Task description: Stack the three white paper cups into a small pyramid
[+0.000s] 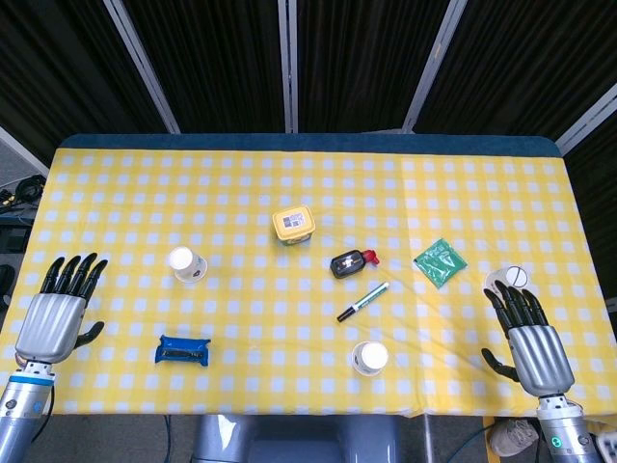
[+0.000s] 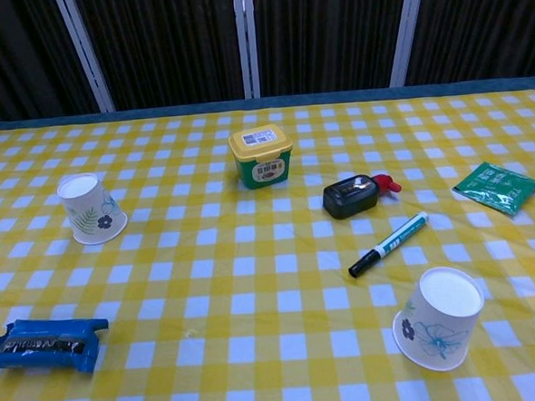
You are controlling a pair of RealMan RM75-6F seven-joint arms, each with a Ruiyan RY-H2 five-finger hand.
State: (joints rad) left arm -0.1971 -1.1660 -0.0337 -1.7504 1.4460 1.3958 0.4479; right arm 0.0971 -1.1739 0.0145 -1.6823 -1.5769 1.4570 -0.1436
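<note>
Three white paper cups with a flower print stand apart on the yellow checked tablecloth [image 1: 289, 174]. One cup [image 1: 187, 263] [image 2: 91, 209] is at the left. A second cup [image 1: 369, 358] [image 2: 438, 319] is near the front edge, right of centre. The third cup [image 1: 510, 278] is at the far right, just beyond my right hand's fingertips, and only the head view shows it. My left hand [image 1: 60, 309] lies open at the table's left edge, well left of the left cup. At the right front my right hand [image 1: 530, 333] is open too, holding nothing.
A yellow-lidded tub [image 1: 293, 225] [image 2: 261, 155] sits mid-table. A black device with a red tip [image 1: 352, 261] [image 2: 353, 195] and a green marker [image 1: 362, 301] [image 2: 388, 244] lie between the cups. Right of them is a green packet [image 1: 440, 261] [image 2: 497, 186], and front left a blue snack bar [image 1: 183, 350] [image 2: 45, 344].
</note>
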